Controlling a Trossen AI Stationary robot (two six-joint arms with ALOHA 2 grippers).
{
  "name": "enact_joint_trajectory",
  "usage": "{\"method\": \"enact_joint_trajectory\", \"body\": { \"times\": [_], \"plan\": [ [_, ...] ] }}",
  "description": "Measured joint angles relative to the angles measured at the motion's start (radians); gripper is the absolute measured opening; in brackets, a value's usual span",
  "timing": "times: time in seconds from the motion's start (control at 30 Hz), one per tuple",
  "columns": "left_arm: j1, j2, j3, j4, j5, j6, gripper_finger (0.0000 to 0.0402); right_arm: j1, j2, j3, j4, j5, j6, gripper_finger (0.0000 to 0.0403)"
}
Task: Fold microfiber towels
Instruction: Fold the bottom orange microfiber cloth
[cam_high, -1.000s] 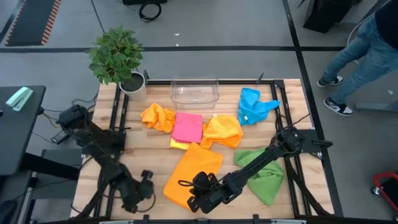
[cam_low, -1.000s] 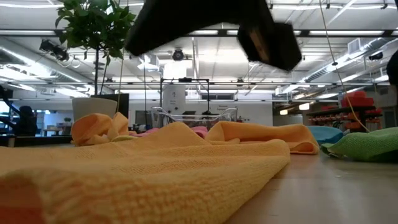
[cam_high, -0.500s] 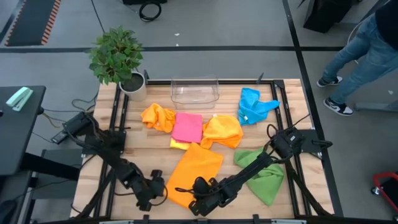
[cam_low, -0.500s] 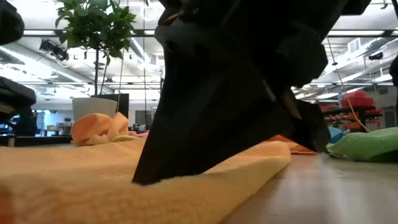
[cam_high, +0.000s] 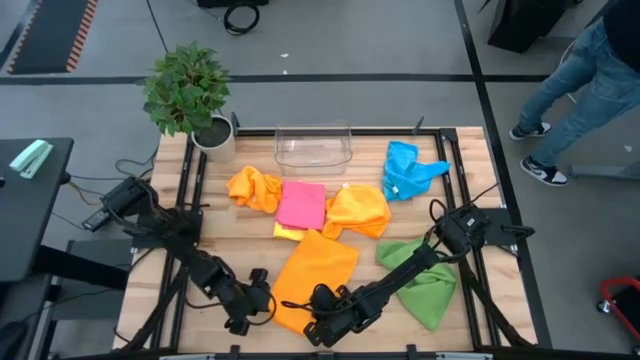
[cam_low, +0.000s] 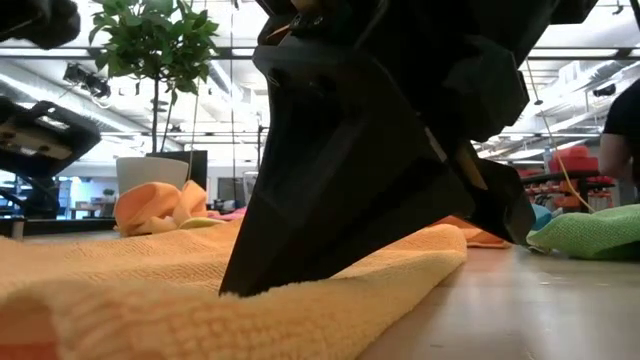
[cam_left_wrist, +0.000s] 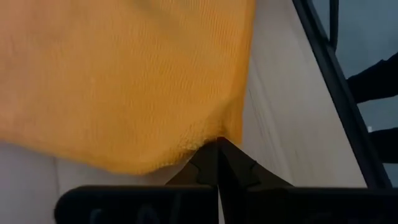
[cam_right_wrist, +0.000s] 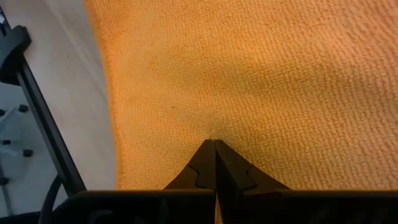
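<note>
The desk (cam_high: 250, 235) shows bare wood along its near edge on both sides of the flat orange towel (cam_high: 315, 275), which lies at front centre. The right tool (cam_high: 312, 325), clenched, presses on the towel's near edge. The left tool (cam_high: 268, 305), clenched too, meets the towel's near left corner (cam_left_wrist: 205, 140). Other towels lie bunched farther back, the green towel (cam_high: 425, 285) to the right.
</note>
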Motion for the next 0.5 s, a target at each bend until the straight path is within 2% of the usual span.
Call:
{"method": "enact_joint_trajectory", "body": {
  "times": [0.13,0.5],
  "plan": [
    [0.016,-0.004,0.016,0.0,0.0,0.051,0.0004,0.0,0.0,0.0,-0.001,-0.003,0.001,0.0003],
    [0.072,0.03,0.016,0.038,0.037,0.053,0.0003,0.0,0.001,0.0,-0.003,-0.003,0.001,0.0003]
  ]
}}
